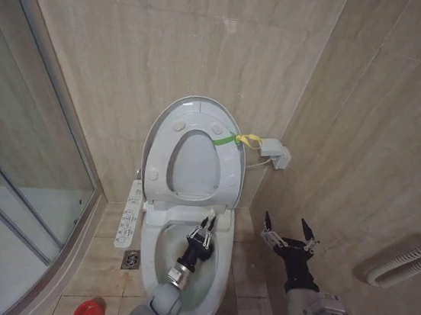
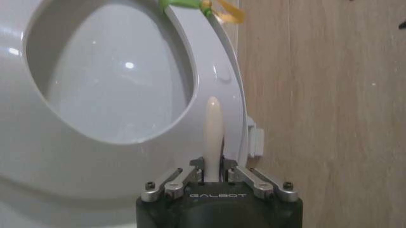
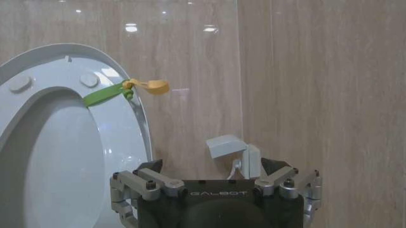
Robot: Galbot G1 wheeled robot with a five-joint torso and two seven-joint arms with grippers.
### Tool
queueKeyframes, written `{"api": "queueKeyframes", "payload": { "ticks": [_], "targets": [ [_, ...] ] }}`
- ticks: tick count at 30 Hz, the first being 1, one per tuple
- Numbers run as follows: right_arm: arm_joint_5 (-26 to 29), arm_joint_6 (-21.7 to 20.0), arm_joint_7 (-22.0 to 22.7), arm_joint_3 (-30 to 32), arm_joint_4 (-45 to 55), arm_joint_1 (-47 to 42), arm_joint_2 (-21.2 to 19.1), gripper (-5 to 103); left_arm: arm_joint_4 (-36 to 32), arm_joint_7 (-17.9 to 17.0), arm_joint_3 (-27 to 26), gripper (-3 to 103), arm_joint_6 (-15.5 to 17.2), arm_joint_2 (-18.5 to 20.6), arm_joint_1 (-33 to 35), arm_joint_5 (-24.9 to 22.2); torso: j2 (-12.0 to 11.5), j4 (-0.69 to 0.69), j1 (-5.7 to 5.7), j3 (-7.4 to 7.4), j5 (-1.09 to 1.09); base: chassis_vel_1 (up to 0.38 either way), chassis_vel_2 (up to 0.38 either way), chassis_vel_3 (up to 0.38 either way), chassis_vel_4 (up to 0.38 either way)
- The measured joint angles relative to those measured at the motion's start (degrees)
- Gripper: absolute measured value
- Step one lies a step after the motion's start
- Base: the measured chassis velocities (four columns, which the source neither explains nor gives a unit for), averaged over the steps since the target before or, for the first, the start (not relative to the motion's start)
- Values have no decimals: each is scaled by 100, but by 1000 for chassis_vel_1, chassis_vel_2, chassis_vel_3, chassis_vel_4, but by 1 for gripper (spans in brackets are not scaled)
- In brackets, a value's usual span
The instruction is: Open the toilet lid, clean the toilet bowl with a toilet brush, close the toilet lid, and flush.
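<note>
Over the toilet bowl (image 1: 221, 228), the left gripper (image 1: 203, 232) is seen clenched on the toilet brush (image 2: 213, 137); its slim cream-white handle is pinched between the fingers (image 2: 190, 174) and stands up past them in the left wrist view. "GALBOT" is read on both gripper bodies in the wrist views. The toilet lid (image 1: 165, 117) and the seat ring (image 1: 227, 176) are raised upright against the tiled back wall (image 1: 131, 55), with the green strap (image 1: 224, 139) and its yellow loop (image 1: 249, 139) at the rim on the robot's right. The white button panel (image 1: 131, 214) is mounted on the bowl's left side; its markings cannot be read. The right gripper (image 1: 290, 237) is held released, jaws spread, beside the bowl on the right, below the small white wall box (image 1: 275, 153). A red cup holder (image 1: 88, 313) is seen on the floor, left of the bowl, near the shower enclosure glass (image 1: 19, 149) and floor drain (image 1: 131, 258).
</note>
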Motion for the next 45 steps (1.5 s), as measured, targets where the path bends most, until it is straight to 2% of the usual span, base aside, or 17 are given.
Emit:
{"api": "queueKeyframes", "payload": {
  "ticks": [5,17,23,29,35,42,45],
  "targets": [
    [0,0,0,0,0,0,0,100,544,41,-112,18,-50,-63,-91,55,0,1,0,0,0,0,0,0,0],
    [0,0,0,0,0,0,0,100,98,33,27,18,-6,-69,-163,60,0,0,0,0,1,0,0,0,0],
    [0,0,-1,0,0,0,0,100,813,2,-177,18,-166,-318,-209,430,0,1,0,0,0,0,0,0,0],
    [0,0,0,0,0,0,0,100,730,-20,-185,18,-181,-265,-264,438,0,1,0,0,0,0,0,0,0],
    [0,0,0,0,0,0,0,100,318,-55,-127,18,-180,-213,-276,399,0,0,0,0,0,0,0,0,0],
    [0,0,0,0,0,0,0,100,783,-25,-174,18,-188,-237,-199,472,0,2,0,0,0,0,0,0,0],
    [0,0,0,0,0,0,0,100,755,-6,-182,18,-191,-195,-182,469,0,2,0,0,1,0,0,0,0]
  ]
}}
